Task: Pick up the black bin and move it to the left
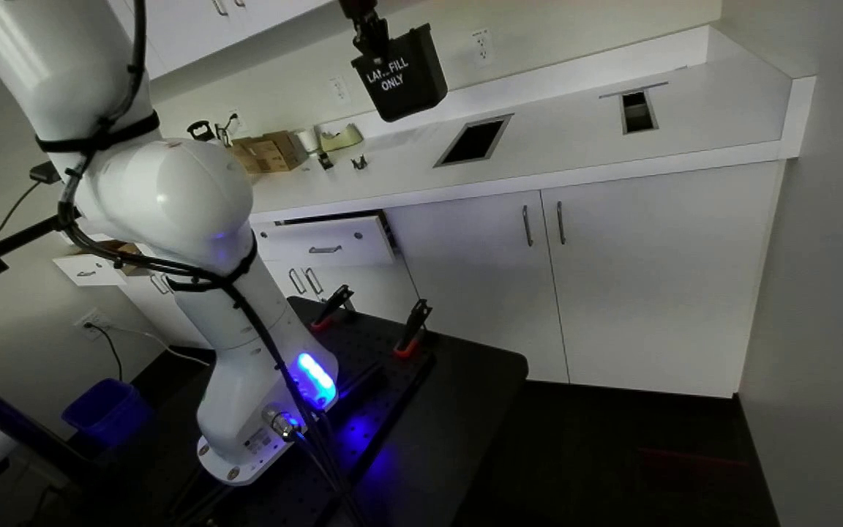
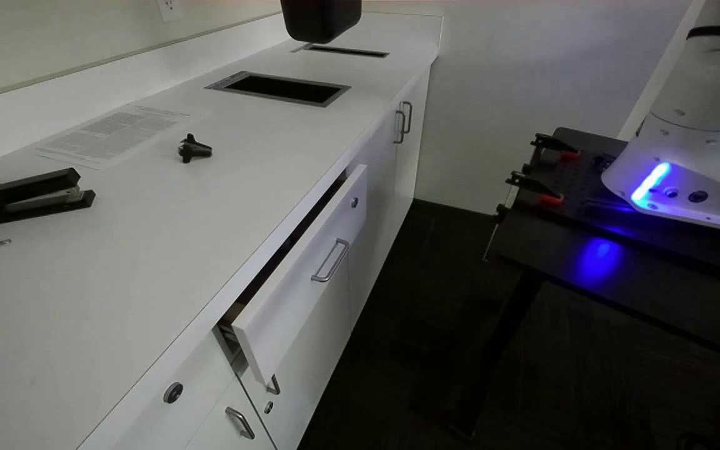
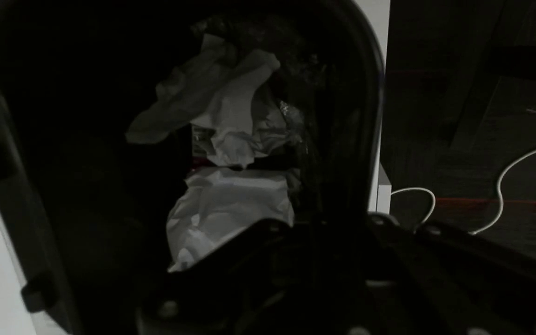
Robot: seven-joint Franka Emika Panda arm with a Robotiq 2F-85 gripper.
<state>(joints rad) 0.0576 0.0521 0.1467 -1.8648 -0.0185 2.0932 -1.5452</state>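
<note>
- Above the white counter (image 2: 166, 250), the black bin (image 1: 410, 88) hangs in the air, held near its rim by the gripper (image 1: 380, 51).
- The jaws are closed down on one wall of the bin. In the wrist view one finger (image 3: 268, 242) stands on the inner side of that wall and its partner on the outer side, with the wall running between them.
- The gap between the jaws looks narrow; the tips are too dark to show exactly where the pads press.
- In an exterior view the gripper covers part of the white lettering (image 1: 392, 83) on the bin's side, which reads "LANDFILL ONLY" with one letter mostly hidden.
- In an exterior view the lower part of the bin shows at the top edge, its base (image 2: 322, 30) well apart from the near end of the counter.
- Inside the bin lie crumpled pale paper (image 3: 235, 107) and, beside it, some shiny material (image 3: 296, 121).
- In both exterior views a large dark opening (image 1: 473, 140) is set into the counter; the bin is apart from it.
- Under the counter, a drawer (image 2: 304, 275) stands partway out.
- On the counter in an exterior view are a black stapler (image 2: 22, 194) and printed sheets (image 2: 113, 132).
</note>
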